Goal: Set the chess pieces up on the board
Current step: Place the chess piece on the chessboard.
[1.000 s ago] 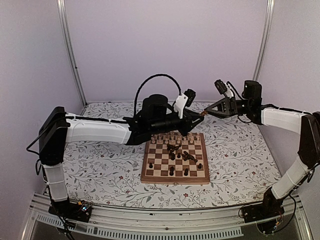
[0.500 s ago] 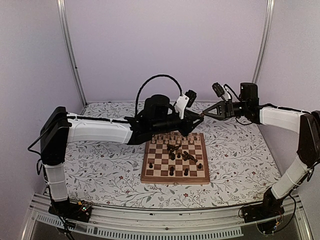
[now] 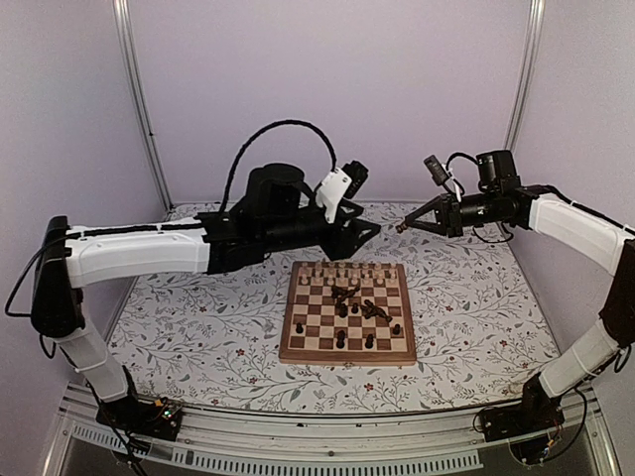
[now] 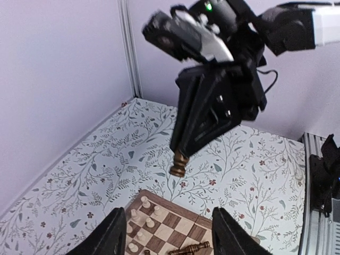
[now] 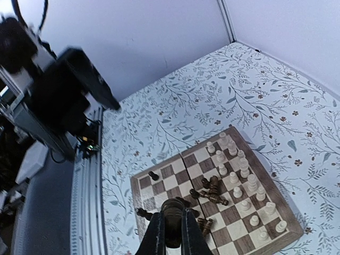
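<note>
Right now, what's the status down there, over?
Left gripper open, empty. Right gripper shut on dark piece, aloft. Toppled dark pieces clutter board centre.

The left arm (image 3: 139, 253) and right arm (image 3: 575, 220) are white with black joints and black fingers (image 4: 112, 236). A black cable (image 3: 288, 122) loops above the left one.
</note>
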{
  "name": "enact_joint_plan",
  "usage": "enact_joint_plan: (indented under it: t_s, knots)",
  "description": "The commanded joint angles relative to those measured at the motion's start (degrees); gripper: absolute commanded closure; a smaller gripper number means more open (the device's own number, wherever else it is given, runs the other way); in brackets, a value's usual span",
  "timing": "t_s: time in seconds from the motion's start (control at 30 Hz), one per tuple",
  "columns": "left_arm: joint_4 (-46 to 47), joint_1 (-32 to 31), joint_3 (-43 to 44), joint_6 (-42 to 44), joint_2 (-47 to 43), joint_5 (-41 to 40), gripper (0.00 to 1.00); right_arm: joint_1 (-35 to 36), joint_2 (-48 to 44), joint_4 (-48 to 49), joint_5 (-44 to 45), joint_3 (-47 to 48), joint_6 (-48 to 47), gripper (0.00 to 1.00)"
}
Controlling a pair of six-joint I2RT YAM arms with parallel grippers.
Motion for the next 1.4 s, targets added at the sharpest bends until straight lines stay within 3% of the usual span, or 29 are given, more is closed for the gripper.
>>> enact_joint_plan:
  t_s: [0.0,0.2,0.47,1.37]
  knots:
    - [-3.23,4.70,-2.41,2.78,-5.89,-4.99,0.42,5.23,-3.36,-10.39,11.54,-0.44,-17.99,1.00]
    - [-0.76,12.72,-7.67,-1.39,-10.80,-5.86,0.41,16.53,-5.42,-14.10,23.83,-4.61,-29.59,1.00]
    - [0.59,13.04,-11.63,0.67,-15.30,-8.45,0.38,28.27,-2.72,-12.52,34.25,-11.95,-33.70,1.00]
    - [-0.12,13.04,-11.55,-0.07,-15.00,-5.58,0.37,28.88,4.46,-10.26,40.63,-15.32,-34.18,1.00]
